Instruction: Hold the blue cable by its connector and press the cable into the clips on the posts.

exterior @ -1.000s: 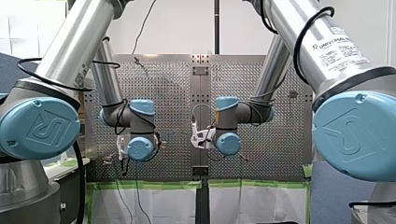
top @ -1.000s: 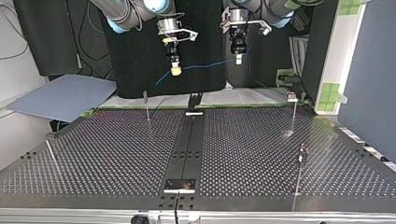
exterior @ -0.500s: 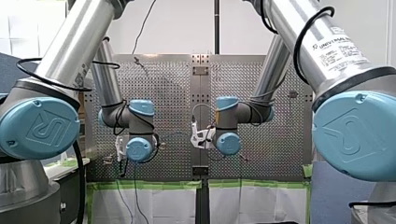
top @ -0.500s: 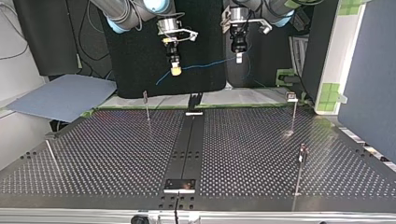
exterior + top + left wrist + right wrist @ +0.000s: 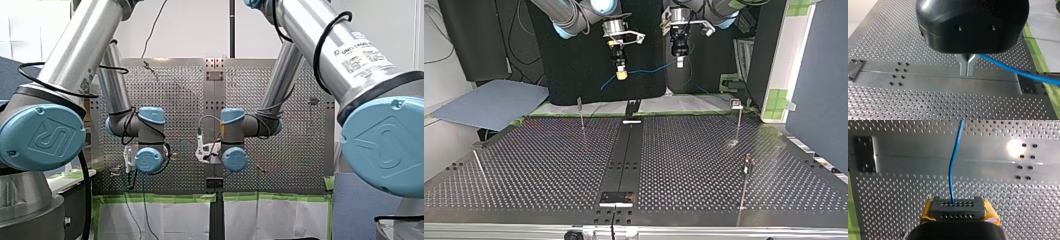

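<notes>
"Slack is what worries me. See the blue cable (image 5: 647, 70)? It hangs in the air between the two grippers, high over the table (image 5: 539, 165) and well apart from every post."

"Who has hold of what?"

"The right gripper (image 5: 959, 212) is clamped on the connector (image 5: 958, 206), a yellow pad on either side, with the cable running straight out ahead of it. The left gripper (image 5: 967, 68) has its metal fingers pressed together. The cable comes out from beside them, so I'd say it's pinched there."

"So what goes wrong?"

"If the arms come down unevenly, the run could sag or twist and slide past a clip (image 5: 736, 104) instead of seating. If they pull too hard, that thin line might slip through the metal fingers, or strain where it enters the connector."

"Can you make out the clips?"

"Barely. The posts (image 5: 581, 112) are thin and the clips on top are tiny, so I can't tell which way they open. From behind the arms, the wrists cover both sets of fingers. And against that dark backdrop I can't follow where the cable ends."
</notes>
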You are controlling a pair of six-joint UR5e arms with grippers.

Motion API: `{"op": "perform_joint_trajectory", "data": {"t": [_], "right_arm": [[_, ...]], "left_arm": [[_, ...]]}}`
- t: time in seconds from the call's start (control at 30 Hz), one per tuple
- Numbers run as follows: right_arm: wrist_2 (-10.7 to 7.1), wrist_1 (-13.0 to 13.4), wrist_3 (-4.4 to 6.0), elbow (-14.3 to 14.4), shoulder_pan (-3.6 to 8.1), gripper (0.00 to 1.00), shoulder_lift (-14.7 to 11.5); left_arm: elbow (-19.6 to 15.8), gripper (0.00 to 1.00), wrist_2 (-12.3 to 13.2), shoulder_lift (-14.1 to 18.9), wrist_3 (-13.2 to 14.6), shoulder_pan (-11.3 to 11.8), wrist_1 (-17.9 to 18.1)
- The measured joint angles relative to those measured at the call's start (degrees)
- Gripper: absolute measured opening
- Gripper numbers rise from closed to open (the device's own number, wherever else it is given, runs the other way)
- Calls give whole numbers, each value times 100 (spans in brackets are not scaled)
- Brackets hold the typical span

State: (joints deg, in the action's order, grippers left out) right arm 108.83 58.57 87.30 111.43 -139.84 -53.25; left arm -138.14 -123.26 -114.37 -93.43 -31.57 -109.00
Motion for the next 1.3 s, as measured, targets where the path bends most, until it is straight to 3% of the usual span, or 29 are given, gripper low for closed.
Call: {"op": "perform_joint_trajectory", "data": {"t": [0.23, 0.53, 0.7, 0.83, 1.0, 1.3], "right_arm": [[58, -2, 16, -319, -88, 0, 371], [65, 2, 23, -364, -88, 0, 870], [132, -70, 163, -410, -79, 0, 1089], [177, -214, 318, -451, -165, 0, 1024], [66, -446, 534, -460, -192, 0, 806], [0, -886, 693, -465, -97, 0, 370]], "left_arm": [[0, 0, 0, 0, 0, 0, 0], [8, 0, 13, -15, 12, 12, 12], [158, 0, 166, -196, 101, 79, 195], [215, 0, 199, -192, -24, 101, 194], [227, 0, 151, 48, -262, 159, -49], [231, 0, -49, 515, -308, 316, -514]]}}
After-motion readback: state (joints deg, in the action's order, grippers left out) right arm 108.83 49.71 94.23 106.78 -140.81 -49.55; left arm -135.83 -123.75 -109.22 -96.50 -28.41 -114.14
